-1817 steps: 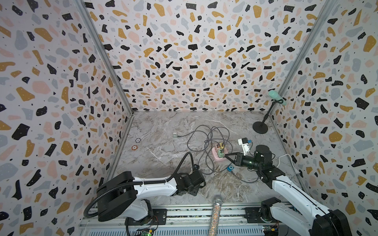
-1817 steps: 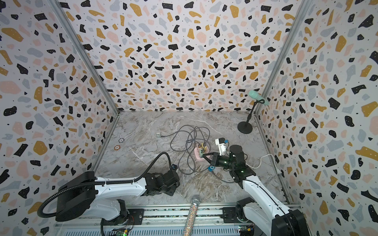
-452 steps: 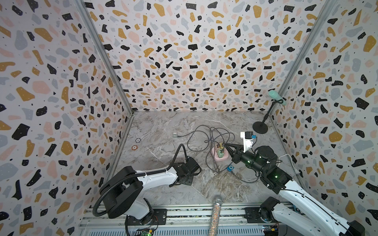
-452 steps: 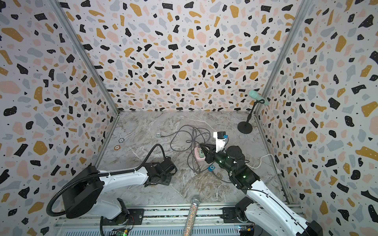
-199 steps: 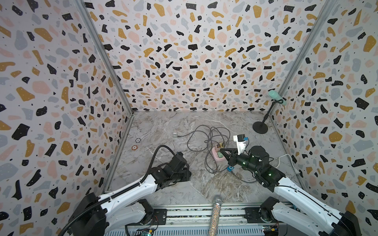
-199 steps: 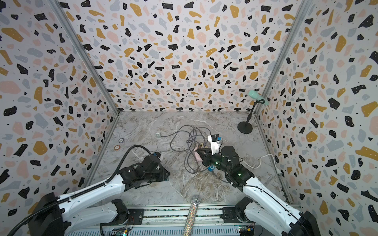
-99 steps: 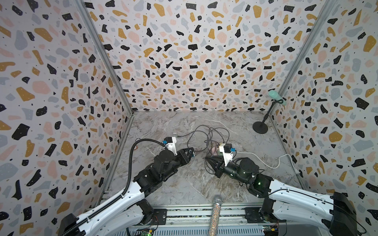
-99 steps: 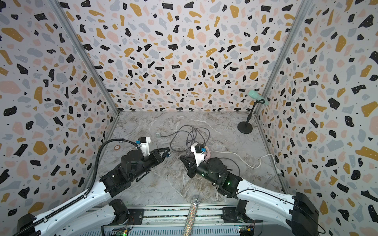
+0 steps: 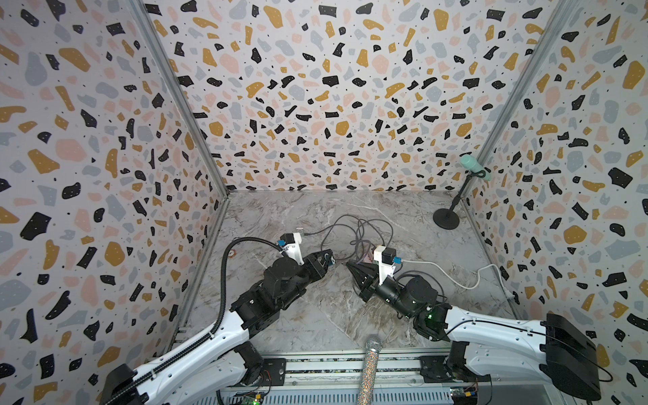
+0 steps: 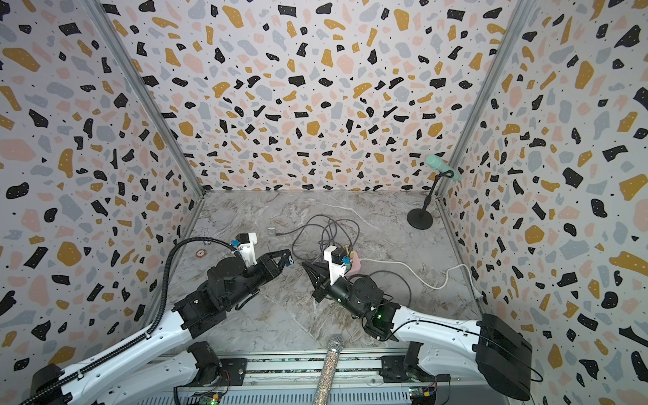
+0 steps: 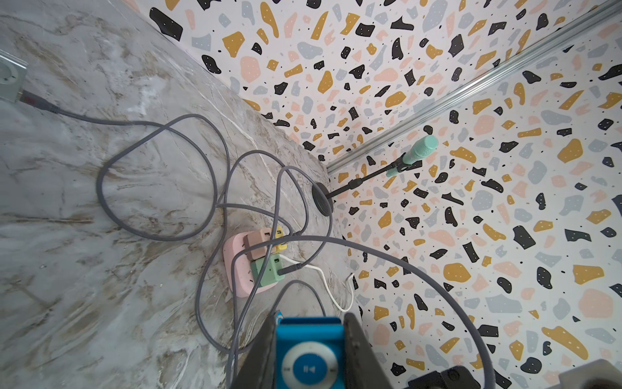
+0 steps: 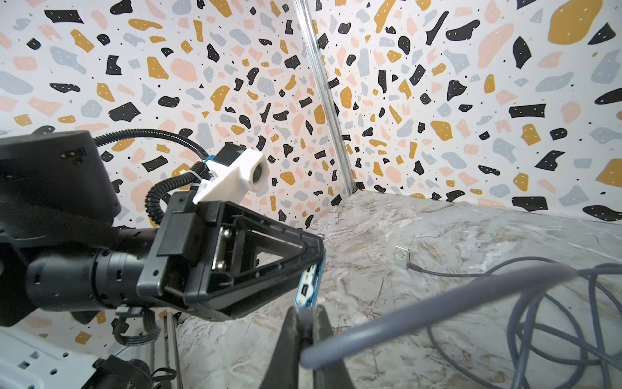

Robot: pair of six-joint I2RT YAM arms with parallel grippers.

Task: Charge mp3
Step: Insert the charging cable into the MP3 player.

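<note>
The walls (image 9: 315, 105) are the biggest thing. They are flat and white with black, gold, pink and grey blobs, and shiny metal strips run up the corners. Below them is the table (image 9: 280, 210), smooth grey stone with brown swirls.

Two black and white arms reach in from the bottom of both top views. A long grey cable (image 11: 101, 182), soft and round, lies in loose loops in the middle. A thin black stand (image 9: 446, 221) with a round foot sits in the far right corner and holds a green mic (image 9: 470, 164). A sparkly mic (image 9: 370, 364) pokes up at the bottom edge. A pink power block (image 11: 235, 266) with round corners carries brown, yellow and green cubes. A white cord (image 9: 449, 277) runs off toward the right wall.

The left gripper (image 9: 328, 260) is squeezed narrow on the mp3 player (image 11: 309, 357). It is a little shiny blue box with a round white ring, held up off the table in the middle. The right gripper (image 9: 350, 265) is pinched tight on the grey cable. The two tips point at each other, near but apart. A tiny silver square (image 12: 402, 256) lies flat further back.

There is bare stone along the left wall, along the back wall and low in the middle between the arms.
</note>
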